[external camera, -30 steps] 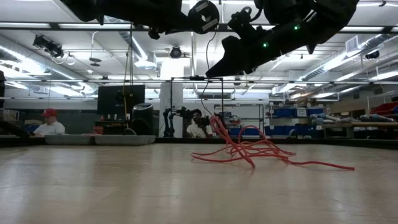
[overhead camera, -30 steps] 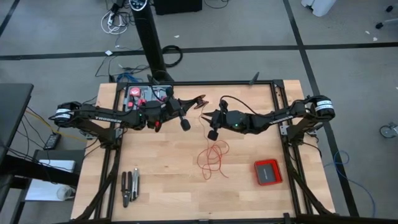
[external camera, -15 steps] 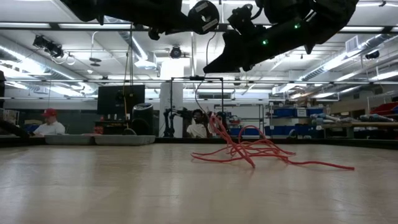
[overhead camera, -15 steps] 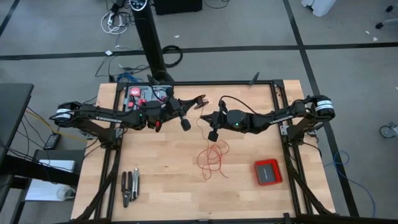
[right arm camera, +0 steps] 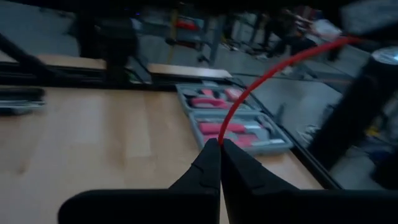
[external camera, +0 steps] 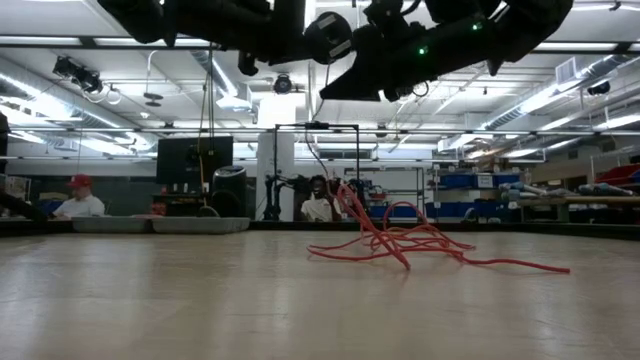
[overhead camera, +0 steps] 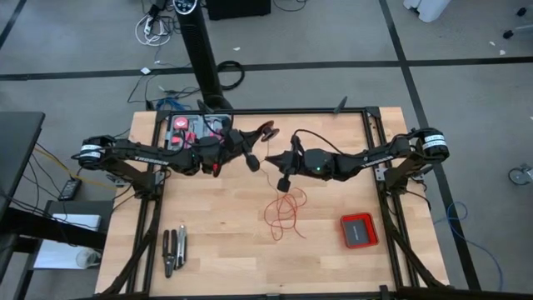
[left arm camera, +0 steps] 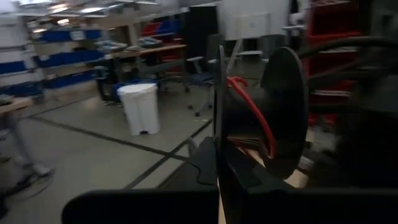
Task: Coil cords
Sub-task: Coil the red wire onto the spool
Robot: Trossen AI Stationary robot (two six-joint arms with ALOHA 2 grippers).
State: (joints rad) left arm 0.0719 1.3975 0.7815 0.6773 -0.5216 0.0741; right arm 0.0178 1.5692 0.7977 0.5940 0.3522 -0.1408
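Grey tool case (right arm camera: 233, 121) holds red-handled tools. Right gripper (right arm camera: 219, 144) pinches thin red wire (right arm camera: 261, 74); left gripper (left arm camera: 219, 149) clamps black spool (left arm camera: 273, 118) carrying red turns.

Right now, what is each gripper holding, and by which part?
The right gripper pinches the red wire along its strand, between its fingertips. The left gripper is shut on the black spool, gripping one of its flanges edge-on.
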